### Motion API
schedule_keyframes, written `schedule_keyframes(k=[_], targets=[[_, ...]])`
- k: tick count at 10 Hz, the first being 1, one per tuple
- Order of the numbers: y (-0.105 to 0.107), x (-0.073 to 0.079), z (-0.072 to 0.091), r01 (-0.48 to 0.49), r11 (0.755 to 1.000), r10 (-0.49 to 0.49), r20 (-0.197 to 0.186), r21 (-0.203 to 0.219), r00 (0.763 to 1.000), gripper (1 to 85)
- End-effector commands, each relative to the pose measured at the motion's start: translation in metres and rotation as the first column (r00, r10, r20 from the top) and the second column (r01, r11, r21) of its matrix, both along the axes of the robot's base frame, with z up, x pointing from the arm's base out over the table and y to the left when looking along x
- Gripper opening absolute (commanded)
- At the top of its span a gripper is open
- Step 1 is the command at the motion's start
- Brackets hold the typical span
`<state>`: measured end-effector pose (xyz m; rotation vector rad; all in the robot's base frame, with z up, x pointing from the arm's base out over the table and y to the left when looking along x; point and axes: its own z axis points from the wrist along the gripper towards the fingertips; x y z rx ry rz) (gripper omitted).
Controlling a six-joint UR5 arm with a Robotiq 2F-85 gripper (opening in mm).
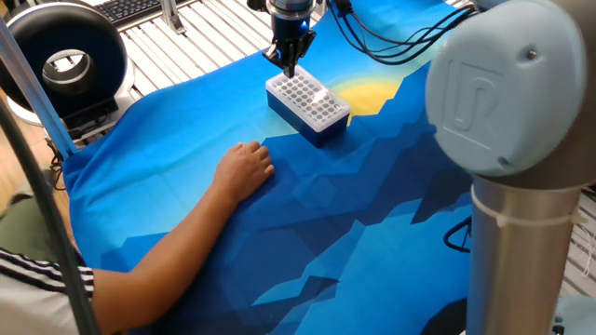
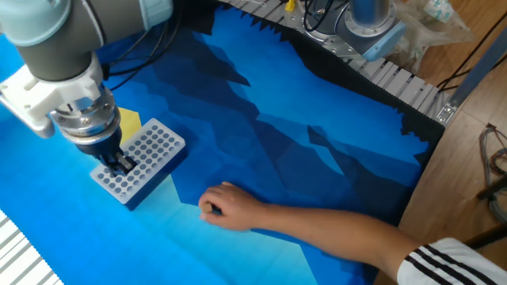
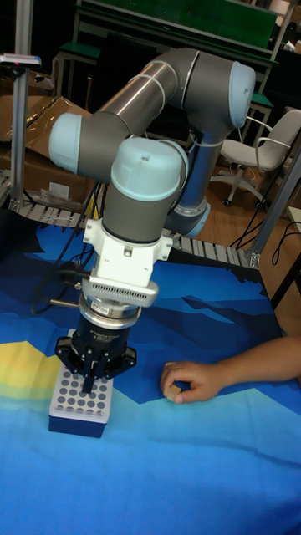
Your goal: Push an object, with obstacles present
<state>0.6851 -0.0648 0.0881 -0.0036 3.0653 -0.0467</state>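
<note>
The obstacle box [image 1: 307, 104], dark blue with a white holed top, stands on the blue cloth; it also shows as the box [image 2: 139, 162] and the box [image 3: 79, 407]. My gripper [image 1: 290, 65] hovers over the box's far end, fingers together and holding nothing; it is the gripper [image 2: 120, 165] and the gripper [image 3: 88, 386] in the other views. A person's hand [image 1: 244, 167] covers the object in both fixed views. In the tall view a small tan cube [image 3: 171, 393] shows at the fingertips of the hand [image 3: 194, 378].
The person's forearm [image 2: 333, 233] reaches across the cloth from the table's front edge. A black ring-shaped device [image 1: 63, 56] stands off the cloth. Cables [image 1: 382, 42] trail behind the box. The robot's base column [image 1: 517, 233] rises at the cloth's edge.
</note>
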Motion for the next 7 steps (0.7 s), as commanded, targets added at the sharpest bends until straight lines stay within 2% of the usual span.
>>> schedule_keyframes(k=[1, 2, 3, 4, 5, 7], targets=[[0.002, -0.003, 0.004, 0.016, 1.000, -0.016, 0.009, 0.001, 1.000, 1.0], [0.006, -0.002, 0.005, 0.018, 1.000, -0.018, 0.013, 0.013, 1.000, 1.0], [0.004, 0.009, -0.001, 0.003, 1.000, -0.004, 0.031, 0.018, 1.000, 1.0], [0.011, 0.017, -0.010, 0.002, 0.999, -0.003, 0.031, 0.052, 1.000, 1.0], [0.004, 0.019, -0.009, -0.014, 1.000, 0.013, 0.038, 0.025, 0.999, 1.0], [0.015, 0.021, -0.009, -0.031, 0.997, 0.028, 0.044, 0.066, 0.999, 1.0]])
